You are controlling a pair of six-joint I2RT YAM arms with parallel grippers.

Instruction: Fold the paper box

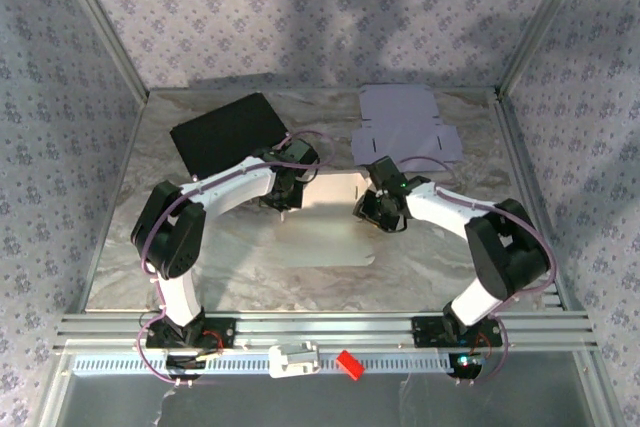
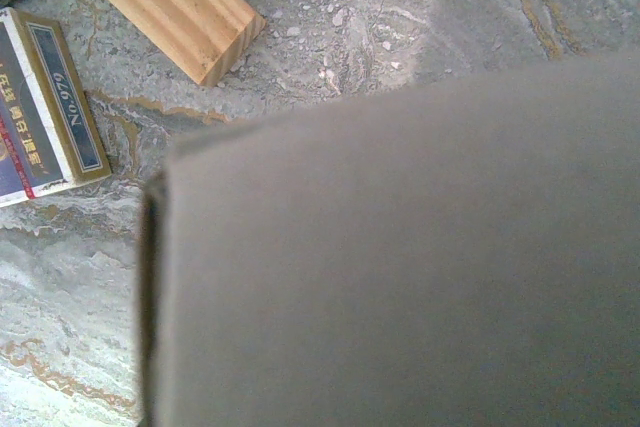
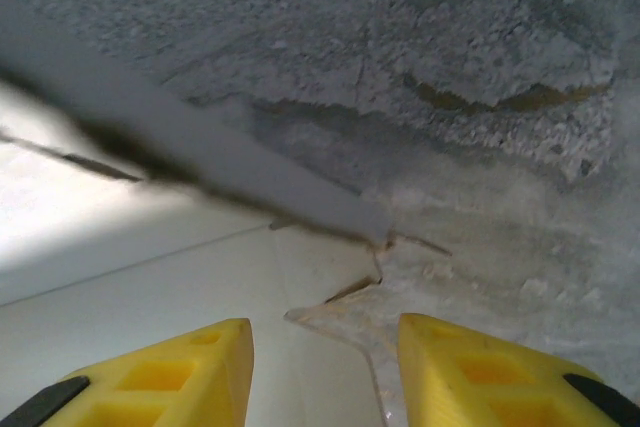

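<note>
Nearest the viewer, a ribbed metal rail [image 1: 330, 329] carries both arm bases. Behind it lies a glossy, marble-patterned desk [image 1: 440, 272]. At far left rests a matte black rectangular sheet [image 1: 228, 132]. Next, the left tool [image 1: 285, 197] is clenched at the left edge of the paper box [image 1: 325, 232], smooth white card lying mid-desk; whether it pinches a panel I cannot tell. A grained wooden block [image 2: 165, 2] and a printed packet [image 2: 45, 107] lie nearby. The right tool [image 3: 325, 362], yellow fingers parted and grasping nothing, hovers over the box's right edge beside a raised flap. Farthest right lies a flat lilac card blank [image 1: 405, 127]. Folding looks barely begun: the box is mostly flat, only its far wall raised
</note>
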